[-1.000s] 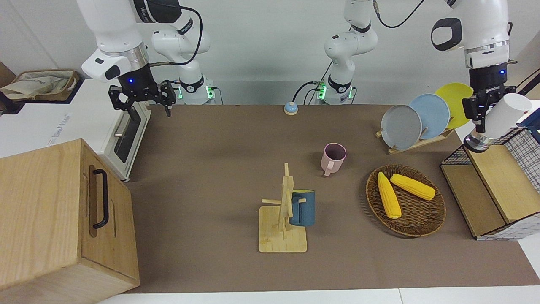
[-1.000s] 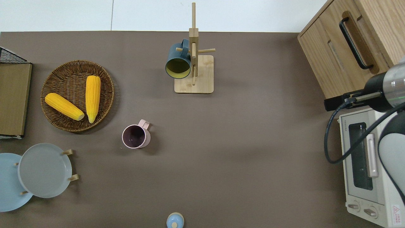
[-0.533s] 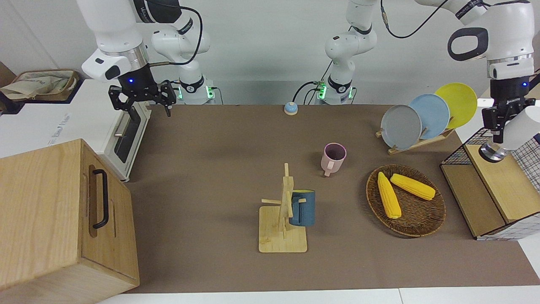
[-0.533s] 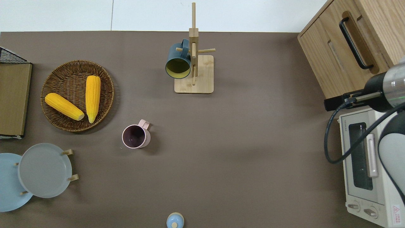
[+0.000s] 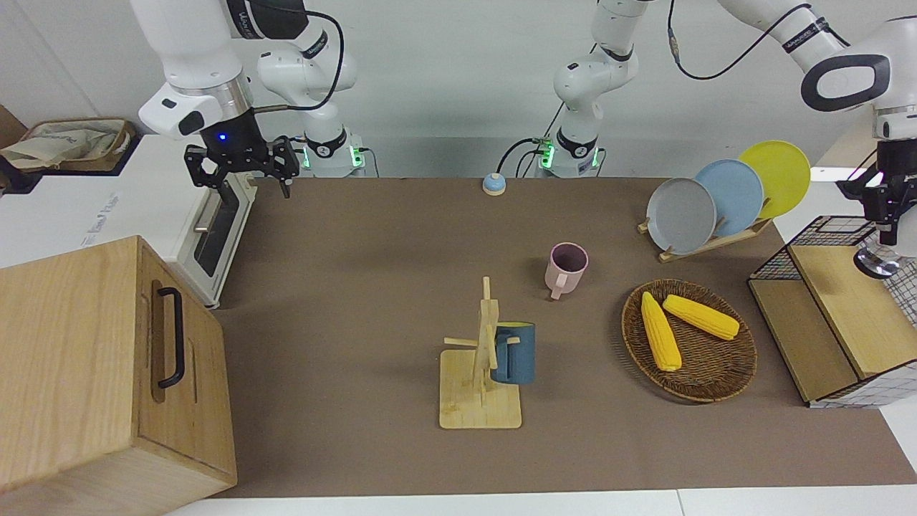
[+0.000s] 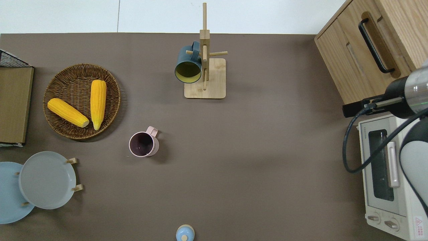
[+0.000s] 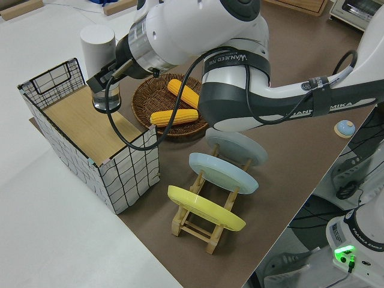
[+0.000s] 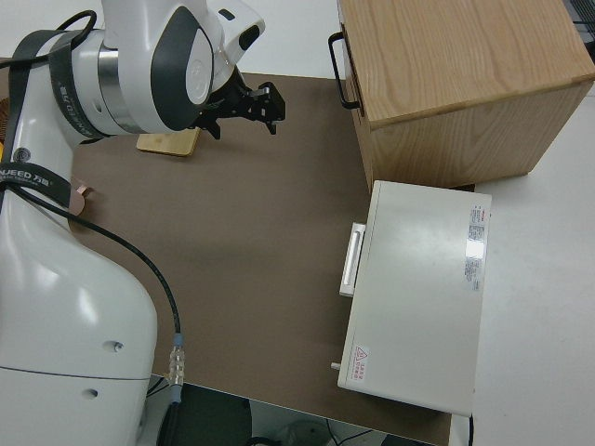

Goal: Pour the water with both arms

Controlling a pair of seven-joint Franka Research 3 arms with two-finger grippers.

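My left gripper (image 5: pixel 886 215) is shut on a white bottle (image 7: pixel 98 45) with a silvery lower end (image 5: pixel 877 262). In the left side view the gripper (image 7: pixel 109 73) holds the bottle roughly upright over the wooden shelf of a wire basket (image 7: pixel 129 174), at the left arm's end of the table. The bottle does not show in the overhead view. A pink mug (image 5: pixel 567 266) stands upright mid-table; it also shows in the overhead view (image 6: pixel 143 144). My right gripper (image 5: pixel 242 166) is open and the right arm is parked.
A wicker tray (image 5: pixel 716 380) with two corn cobs lies beside the wire basket (image 5: pixel 824 226). A rack of plates (image 5: pixel 680 215) stands nearer the robots. A blue mug (image 5: pixel 514 352) hangs on a wooden mug tree. A wooden cabinet (image 5: pixel 86 373) and a toaster oven (image 5: pixel 215 236) stand at the right arm's end.
My left gripper has carried the white bottle toward the left arm's end of the table and lower, over the wire basket. The right arm has not moved.
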